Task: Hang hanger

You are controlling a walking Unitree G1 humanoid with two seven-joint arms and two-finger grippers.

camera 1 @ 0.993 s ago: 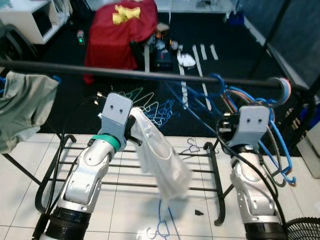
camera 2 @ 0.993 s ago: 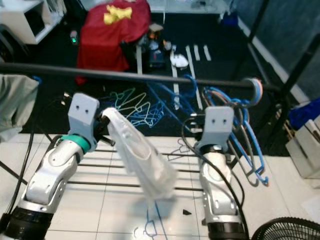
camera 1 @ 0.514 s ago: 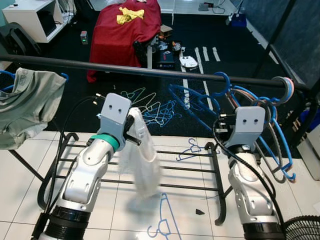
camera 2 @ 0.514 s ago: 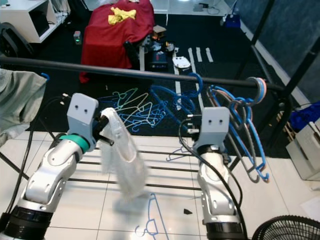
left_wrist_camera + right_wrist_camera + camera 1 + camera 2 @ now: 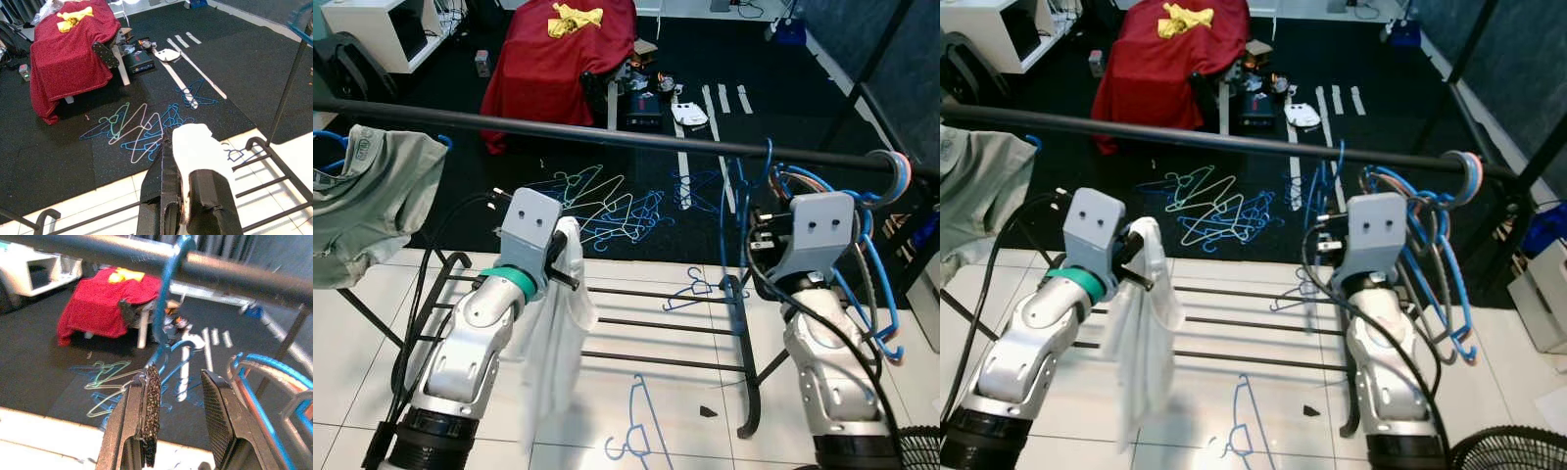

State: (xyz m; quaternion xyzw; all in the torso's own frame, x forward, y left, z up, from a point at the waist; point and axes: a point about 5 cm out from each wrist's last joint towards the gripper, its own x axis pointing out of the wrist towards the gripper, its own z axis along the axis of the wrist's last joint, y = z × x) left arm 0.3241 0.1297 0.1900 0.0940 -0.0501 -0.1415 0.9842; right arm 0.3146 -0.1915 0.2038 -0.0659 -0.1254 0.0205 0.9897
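A black clothes rail (image 5: 607, 137) runs across in front of me. One blue hanger (image 5: 168, 289) has its hook over the rail and hangs edge-on (image 5: 744, 211). My right gripper (image 5: 182, 372) is just below the rail, open, and the hanger's neck is just beyond the fingertips. My left gripper (image 5: 183, 161) is lower and to the left, shut on a white cloth (image 5: 553, 343) that hangs straight down from it.
A grey garment (image 5: 362, 196) hangs at the rail's left end and a bunch of blue hangers (image 5: 867, 264) at its right end. Loose hangers (image 5: 607, 206) lie on the black carpet, and two (image 5: 636, 431) on the tiles. The rack's base bars (image 5: 646, 323) cross below.
The white cloth has swung down from a slant to hang straight. The blue hanger on the rail has turned from broadside to edge-on by the right gripper. The camera has shifted a little.
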